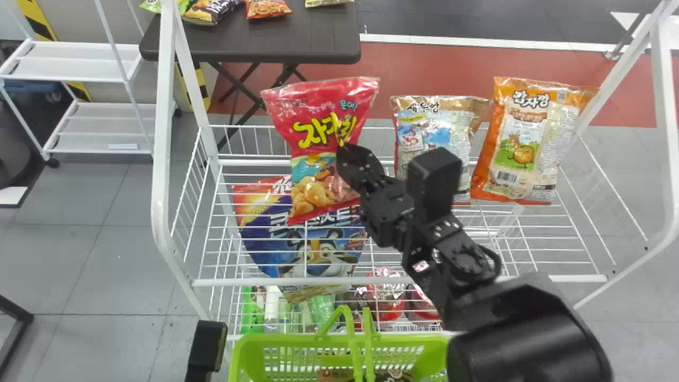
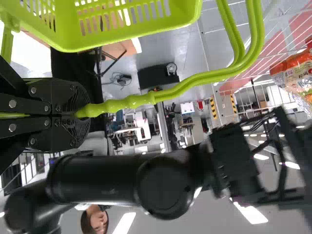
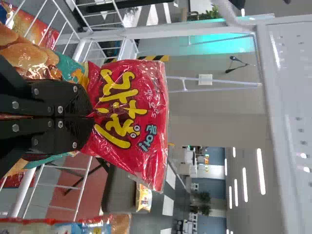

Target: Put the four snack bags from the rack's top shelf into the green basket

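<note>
Crinkled glossy film wraps the red bag (image 1: 318, 119), pinched by the right gripper (image 1: 348, 155), jaws narrow around it, in front of the white wire rack (image 1: 318, 281). From that bag, a broad blue bag (image 1: 265, 249) sits at six o'clock; a crimped gold bag (image 1: 424, 127), then a puffy orange bag (image 1: 522, 159), at three. Further towards six, the left gripper (image 1: 207, 345) clamps the ribbed handle (image 2: 129, 101) of the slotted plastic green basket (image 1: 243, 366).
</note>
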Robot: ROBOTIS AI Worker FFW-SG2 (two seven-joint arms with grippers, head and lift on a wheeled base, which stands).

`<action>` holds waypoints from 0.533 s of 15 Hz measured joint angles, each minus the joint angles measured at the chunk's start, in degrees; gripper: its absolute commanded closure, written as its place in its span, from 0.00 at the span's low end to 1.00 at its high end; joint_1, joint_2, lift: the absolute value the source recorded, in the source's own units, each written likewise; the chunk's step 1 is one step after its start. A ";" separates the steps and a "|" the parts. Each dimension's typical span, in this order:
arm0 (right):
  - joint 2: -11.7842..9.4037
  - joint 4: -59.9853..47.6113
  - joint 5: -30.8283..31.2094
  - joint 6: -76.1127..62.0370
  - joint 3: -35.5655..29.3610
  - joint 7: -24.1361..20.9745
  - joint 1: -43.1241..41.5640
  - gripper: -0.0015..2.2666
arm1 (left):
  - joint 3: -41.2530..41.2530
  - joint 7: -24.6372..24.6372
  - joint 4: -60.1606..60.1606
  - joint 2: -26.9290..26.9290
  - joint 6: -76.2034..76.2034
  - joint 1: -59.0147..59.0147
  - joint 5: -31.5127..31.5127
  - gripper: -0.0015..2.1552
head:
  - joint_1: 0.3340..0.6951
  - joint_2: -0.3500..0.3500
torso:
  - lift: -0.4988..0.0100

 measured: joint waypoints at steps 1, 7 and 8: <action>-1.08 -3.45 -0.28 0.42 -0.83 0.10 2.61 0.93 | 0.03 0.13 -0.04 0.02 -0.01 0.00 -0.02 1.00 | 1.00 0.36 | 0.98; -6.29 -23.23 -7.46 4.09 -14.45 6.09 24.35 0.93 | 0.76 0.60 0.02 -0.30 -0.28 -0.26 -0.09 1.00 | 1.00 0.06 | 0.98; -7.22 -25.36 -10.97 6.79 -18.00 7.65 27.46 0.93 | 0.90 0.83 0.13 -0.44 -0.59 -0.16 -0.09 1.00 | 1.00 0.00 | 0.98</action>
